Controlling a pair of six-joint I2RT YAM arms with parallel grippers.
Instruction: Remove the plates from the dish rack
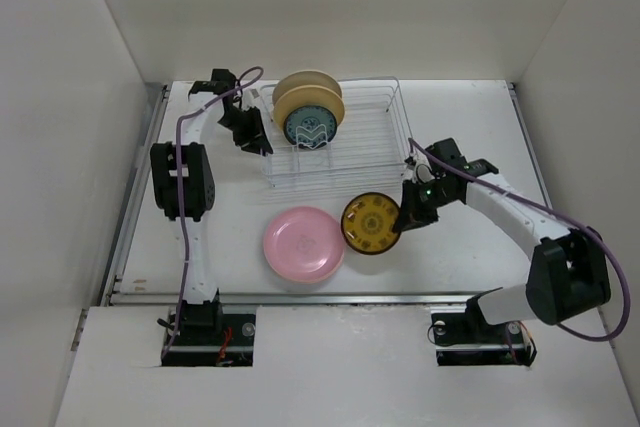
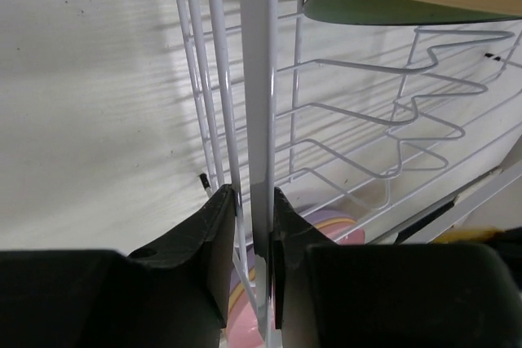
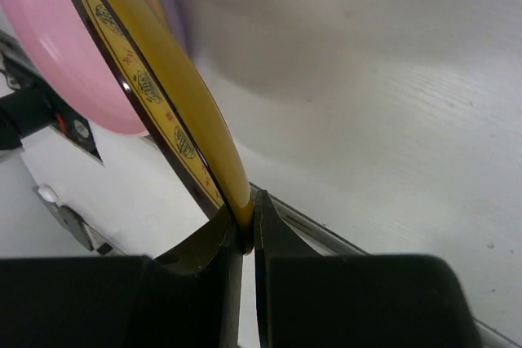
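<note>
Plates [image 1: 309, 112] left in the rack [image 1: 365, 152] stand at 12 o'clock, nearer the left hand [image 2: 251, 201], which straddles its 9 o'clock wire, grip unclear. Right hand [image 3: 247, 222] pinches the amber plate [image 3: 155, 112] at 5 o'clock.

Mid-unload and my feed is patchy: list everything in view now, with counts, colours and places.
rack: 1, silvery-white wire, back centre of table
cream plates: 2, cream-yellow, upright at rack's left end
teal plate: 1, patterned teal, upright in front of cream plates
pink plate: 1, pink, on table in front of rack
lavender plate: 1, lavender, glimpsed by pink plate in wrist views only
amber plate: 1, patterned amber-brown, right of pink plate
table: 1, white
left claw: 1, black, astride a wire at rack's left edge, grip unclear
right claw: 1, black, shut on amber plate's rim
</note>
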